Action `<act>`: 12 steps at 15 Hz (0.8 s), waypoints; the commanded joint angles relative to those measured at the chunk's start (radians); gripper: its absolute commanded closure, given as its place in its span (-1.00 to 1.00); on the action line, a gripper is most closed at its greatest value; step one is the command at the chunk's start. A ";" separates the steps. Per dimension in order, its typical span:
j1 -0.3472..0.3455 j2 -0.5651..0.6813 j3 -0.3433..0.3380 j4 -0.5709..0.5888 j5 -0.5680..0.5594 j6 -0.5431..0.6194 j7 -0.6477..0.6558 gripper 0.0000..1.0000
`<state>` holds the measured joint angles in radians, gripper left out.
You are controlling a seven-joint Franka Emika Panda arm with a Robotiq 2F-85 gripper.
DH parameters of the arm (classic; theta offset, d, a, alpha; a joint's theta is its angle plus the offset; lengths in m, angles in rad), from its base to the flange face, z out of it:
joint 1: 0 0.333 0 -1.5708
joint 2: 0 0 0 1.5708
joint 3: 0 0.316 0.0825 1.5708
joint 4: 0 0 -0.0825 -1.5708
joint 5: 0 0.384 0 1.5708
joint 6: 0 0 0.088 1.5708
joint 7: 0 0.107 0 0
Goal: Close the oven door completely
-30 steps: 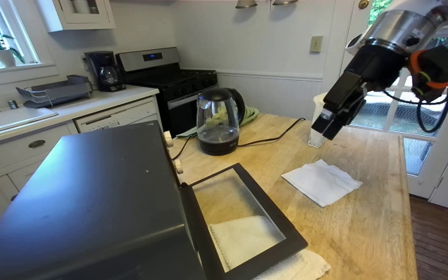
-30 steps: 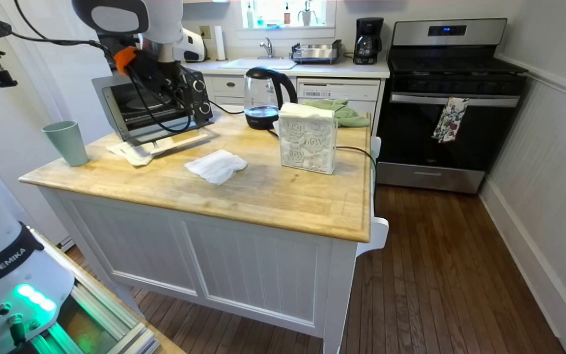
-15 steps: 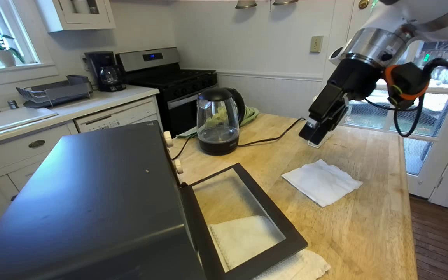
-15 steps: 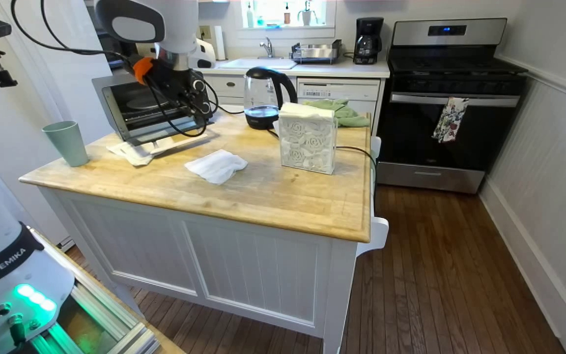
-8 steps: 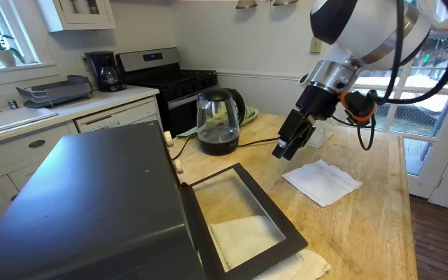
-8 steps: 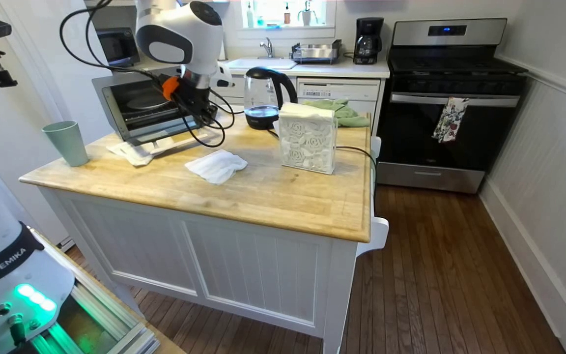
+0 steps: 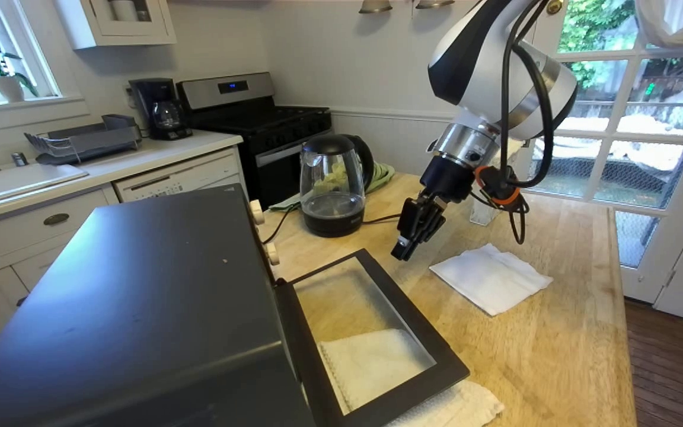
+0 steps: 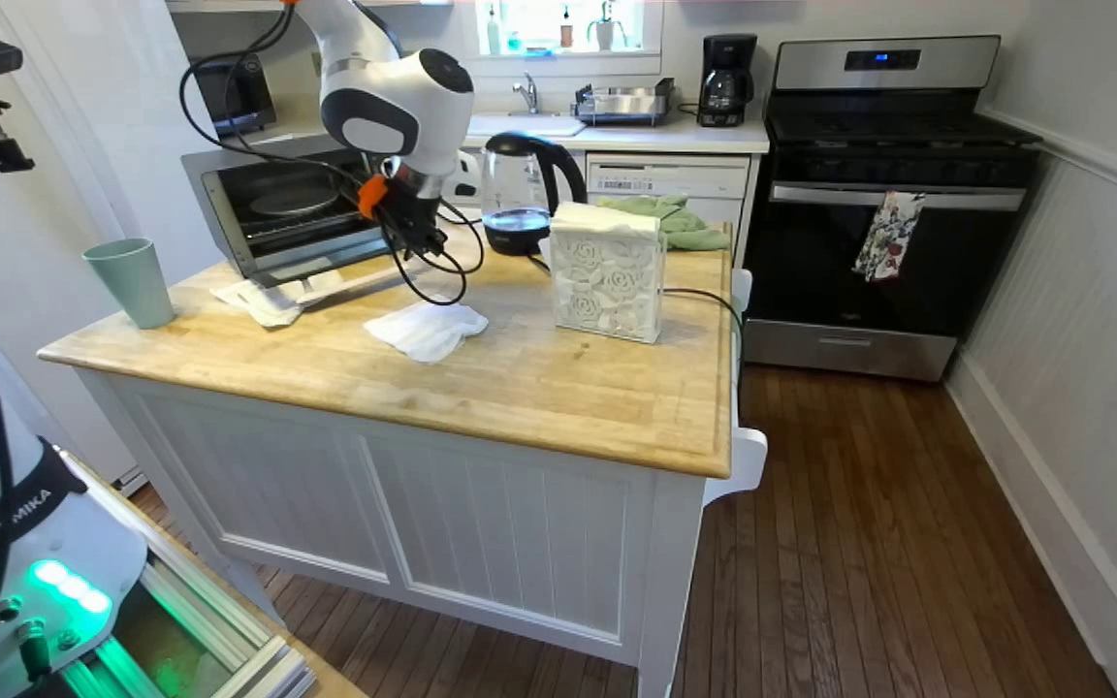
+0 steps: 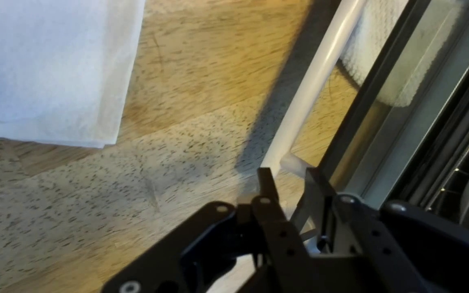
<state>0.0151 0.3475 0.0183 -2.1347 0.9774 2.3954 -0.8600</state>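
Note:
The oven door lies folded down from the dark countertop oven, its glass window showing a pale cloth beneath. A pale bar handle runs along its outer edge in the wrist view, beside the black door frame. My gripper hangs above the table just off the door's far outer corner. Between its fingertips a narrowed gap shows, with nothing held. The gripper is over one end of the handle; whether it touches, I cannot tell. In an exterior view the handle shows low before the oven.
A glass kettle with a cord stands behind the gripper. A white napkin lies beside it. A napkin holder and a green cup stand on the table. A pale cloth lies under the door.
The arm has come down and across toward the oven door's outer corner. Its fingers stand closer together than before. The door has not moved.

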 commanded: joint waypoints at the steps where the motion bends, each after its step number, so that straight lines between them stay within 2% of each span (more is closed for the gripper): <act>1: -0.045 0.080 0.043 0.082 0.064 0.015 -0.035 0.99; 12: -0.077 0.171 0.076 0.154 0.264 -0.022 -0.091 1.00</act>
<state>-0.0323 0.4901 0.0729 -2.0147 1.1663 2.4009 -0.9037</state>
